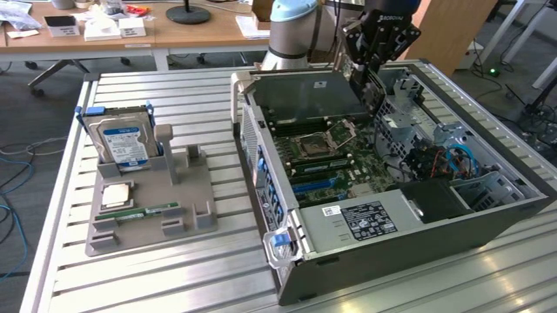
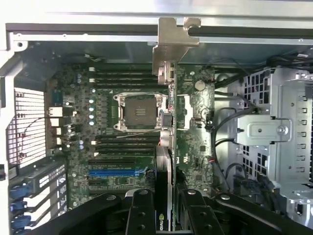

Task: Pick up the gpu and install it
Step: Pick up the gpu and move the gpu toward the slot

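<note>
Gpu (image 2: 165,166) is clamped edge-on between the gripper's (image 2: 166,215) two black fingers (image 2: 142,215), which are closed on its two faces. In the wrist view the card's near end carries a small green Nvidia eye logo, and its pale bracket (image 2: 171,46) sits at the far end, close to the case (image 2: 98,32) wall. The card hangs over the board (image 2: 83,147), just beside the empty CPU socket (image 2: 139,111); whether it touches the board cannot be told.

In the exterior view the gripper (image 1: 366,68) reaches into the open case (image 1: 487,222), and pale lettering on its body looks like Robotiq. The power supply (image 1: 366,218) bears a black-and-white label, too small to read. On the exterior view's left, a grey tray (image 1: 195,195) holds an upright hard drive (image 1: 124,140) with a blue label, and a memory stick (image 1: 148,212).
</note>
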{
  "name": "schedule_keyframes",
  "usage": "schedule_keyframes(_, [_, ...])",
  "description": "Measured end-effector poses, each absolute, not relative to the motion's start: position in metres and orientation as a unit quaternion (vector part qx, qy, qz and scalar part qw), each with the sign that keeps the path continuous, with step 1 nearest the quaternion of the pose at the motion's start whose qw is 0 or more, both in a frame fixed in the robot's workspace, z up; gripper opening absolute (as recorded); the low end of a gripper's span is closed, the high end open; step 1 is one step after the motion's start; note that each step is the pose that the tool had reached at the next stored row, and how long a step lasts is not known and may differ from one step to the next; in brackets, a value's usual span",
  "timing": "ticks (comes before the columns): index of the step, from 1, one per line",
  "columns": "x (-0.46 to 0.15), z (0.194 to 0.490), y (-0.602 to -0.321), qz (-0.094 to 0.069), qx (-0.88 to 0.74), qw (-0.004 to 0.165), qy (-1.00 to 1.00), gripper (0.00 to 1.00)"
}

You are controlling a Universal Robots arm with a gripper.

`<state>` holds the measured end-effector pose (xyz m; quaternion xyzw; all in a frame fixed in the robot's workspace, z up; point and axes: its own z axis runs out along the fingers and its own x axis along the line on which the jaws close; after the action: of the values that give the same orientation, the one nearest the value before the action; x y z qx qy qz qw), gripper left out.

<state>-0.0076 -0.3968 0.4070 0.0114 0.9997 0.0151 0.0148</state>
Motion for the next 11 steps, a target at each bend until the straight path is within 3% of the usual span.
schedule_keyframes(11, [0.025, 0.407, -0.394, 0.015, 0.011, 0.015, 1.000, 0.26])
